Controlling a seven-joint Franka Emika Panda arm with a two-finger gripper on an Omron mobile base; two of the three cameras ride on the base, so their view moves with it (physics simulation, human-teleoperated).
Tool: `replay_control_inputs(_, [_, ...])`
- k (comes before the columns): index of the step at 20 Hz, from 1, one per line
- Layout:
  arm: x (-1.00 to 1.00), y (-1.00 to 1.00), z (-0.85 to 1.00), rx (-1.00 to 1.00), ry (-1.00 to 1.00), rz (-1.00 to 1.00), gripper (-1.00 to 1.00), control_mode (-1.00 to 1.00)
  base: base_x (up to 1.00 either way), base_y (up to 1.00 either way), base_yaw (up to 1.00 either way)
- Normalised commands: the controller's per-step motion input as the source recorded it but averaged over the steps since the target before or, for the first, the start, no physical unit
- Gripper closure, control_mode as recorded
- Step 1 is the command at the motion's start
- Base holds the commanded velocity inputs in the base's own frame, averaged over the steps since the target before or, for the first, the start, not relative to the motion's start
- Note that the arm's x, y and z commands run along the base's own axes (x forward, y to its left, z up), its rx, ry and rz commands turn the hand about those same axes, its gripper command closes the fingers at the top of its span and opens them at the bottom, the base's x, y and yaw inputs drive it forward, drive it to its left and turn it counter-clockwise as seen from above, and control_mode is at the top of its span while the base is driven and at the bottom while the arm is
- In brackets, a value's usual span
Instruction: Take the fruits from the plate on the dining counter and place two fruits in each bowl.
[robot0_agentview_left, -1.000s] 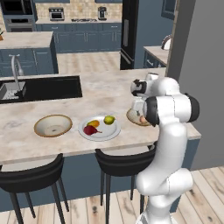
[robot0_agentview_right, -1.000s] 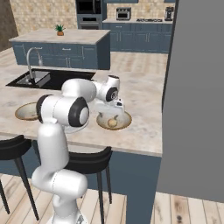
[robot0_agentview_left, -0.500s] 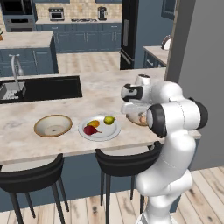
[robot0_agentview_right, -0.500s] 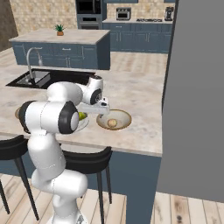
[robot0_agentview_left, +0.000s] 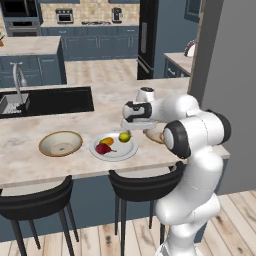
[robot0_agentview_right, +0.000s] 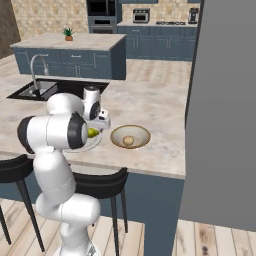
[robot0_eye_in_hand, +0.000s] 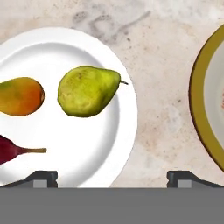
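Note:
The white plate (robot0_agentview_left: 116, 154) lies on the beige dining counter (robot0_agentview_left: 30, 165) between the two brown-rimmed bowls. On it rest the yellow-green fruit (robot0_eye_in_hand: 87, 90), the orange-yellow fruit (robot0_eye_in_hand: 19, 95) and the dark red fruit (robot0_eye_in_hand: 11, 149). The pinkish peach fruit (robot0_agentview_right: 129, 141) sits inside the right bowl (robot0_agentview_right: 130, 131). The left bowl (robot0_agentview_left: 60, 143) holds nothing. My gripper (robot0_eye_in_hand: 112, 177) hangs open above the plate's right edge, just right of the yellow-green fruit (robot0_agentview_left: 124, 136), with nothing between its fingertips (robot0_eye_in_hand: 41, 177). The right bowl's rim (robot0_eye_in_hand: 201, 109) shows at the hand view's right side.
A black sink (robot0_agentview_left: 47, 100) with a faucet (robot0_agentview_left: 19, 80) is set in the counter behind the left bowl. Two dark stools (robot0_agentview_left: 140, 185) stand under the counter's front edge. A grey wall (robot0_agentview_right: 220, 115) rises close on the right.
The arm has swung left, carrying the gripper from above the right bowl to above the plate's right edge. The fruits and bowls have not moved.

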Motion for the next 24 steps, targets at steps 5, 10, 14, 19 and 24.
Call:
replay_control_inputs(5, [0.28,0.29,0.00,-0.01,0.00,-0.21,-1.00,-1.00,0.00,0.00,0.00])
replay_control_inputs(10, [0.10,0.24,-0.07,-0.04,0.00,-0.16,-1.00,-1.00,0.00,0.00,0.00])
replay_control_inputs(14, [0.18,0.23,-0.27,-0.02,0.00,-0.12,-1.00,-1.00,0.00,0.00,0.00])
replay_control_inputs(19, [0.34,0.14,-0.16,0.00,0.00,-0.10,-1.00,-1.00,0.00,0.00,0.00])
replay_control_inputs(24, [0.25,0.01,-0.13,0.00,0.00,-0.06,-1.00,-1.00,0.00,0.00,0.00])
